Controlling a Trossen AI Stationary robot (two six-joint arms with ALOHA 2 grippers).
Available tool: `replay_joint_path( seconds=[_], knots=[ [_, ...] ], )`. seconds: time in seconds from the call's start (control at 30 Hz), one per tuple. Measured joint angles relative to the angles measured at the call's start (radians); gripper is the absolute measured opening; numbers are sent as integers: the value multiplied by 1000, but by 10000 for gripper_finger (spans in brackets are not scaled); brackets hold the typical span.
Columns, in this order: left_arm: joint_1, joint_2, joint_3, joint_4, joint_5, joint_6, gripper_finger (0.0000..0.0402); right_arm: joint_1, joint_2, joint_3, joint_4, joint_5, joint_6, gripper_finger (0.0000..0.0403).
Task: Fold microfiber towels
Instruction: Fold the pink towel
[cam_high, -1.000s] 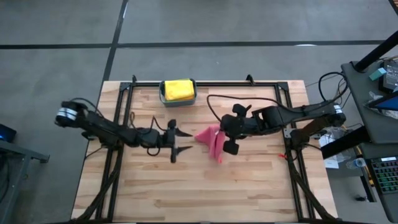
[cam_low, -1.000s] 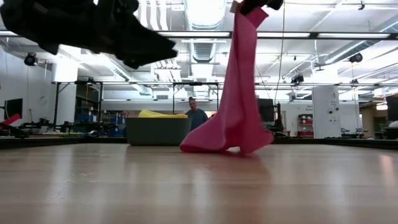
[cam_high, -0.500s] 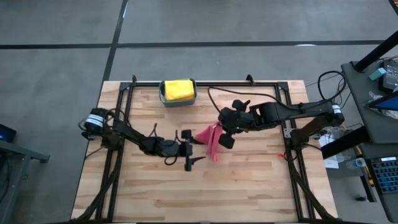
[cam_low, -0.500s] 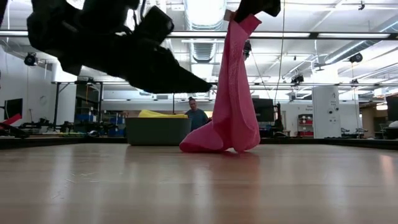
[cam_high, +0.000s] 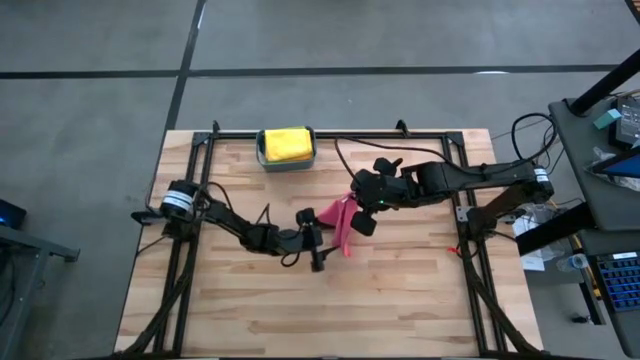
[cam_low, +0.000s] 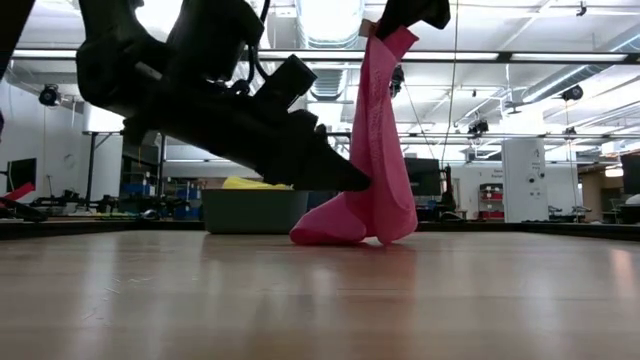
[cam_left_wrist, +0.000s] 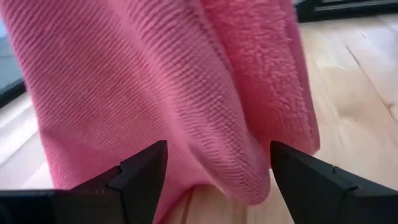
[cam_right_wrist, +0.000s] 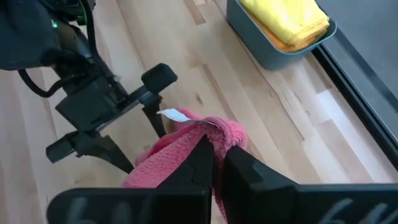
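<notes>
A pink towel hangs from my right gripper, which is shut on its top above the middle of the table. The towel's lower end lies bunched on the wood. My left gripper has come in low and nearly level from the table's left. It is open, one finger on each side of the towel's lower part. A yellow towel lies in the teal bin at the far edge. My right gripper pinches the pink towel's bunched top between its two fingers, slanting down from the table's right; a white tag sticks out beside the hold. The towel hangs slack below the fingers, its lower end on the table. My left gripper may touch the towel; I cannot tell.
The bin with the yellow towel stands at the far edge, left of centre. A black metal frame runs along the table's left, far and right sides. Bare wood lies toward the near edge. A person stands far behind the table.
My left gripper has moved toward the table's right and down, from well left of the pink towel to its lower part. The towel still hangs from my right gripper, its lower end on the table.
</notes>
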Motion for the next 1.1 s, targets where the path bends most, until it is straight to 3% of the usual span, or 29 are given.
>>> replay_joint_path(
  seconds=[0.13, 0.27, 0.4, 0.5, 0.57, 0.87, 1.1],
  knots=[
    [12, 5, 9, -4, 3, -29, 260, 0, 0, 0, 0, 0, 0, 8],
    [13, 6, 18, -14, 28, -31, 217, 0, 0, -2, 2, 0, -7, 8],
    [12, 6, 30, -69, 30, -26, 132, 0, 0, -9, 3, 0, -10, 8],
    [13, -4, 31, -113, 28, 14, 46, 0, 0, -11, 0, -1, -15, 8],
    [13, -41, 23, -146, 28, 30, 13, 0, 0, -8, -18, -1, -21, 8],
    [1, -421, 30, -626, 10, 221, 1, 3, -2, 74, -210, -68, -140, 8],
    [2, -764, 41, -973, 77, 254, 0, 3, -2, 166, -319, -88, -301, 8]
  ],
)
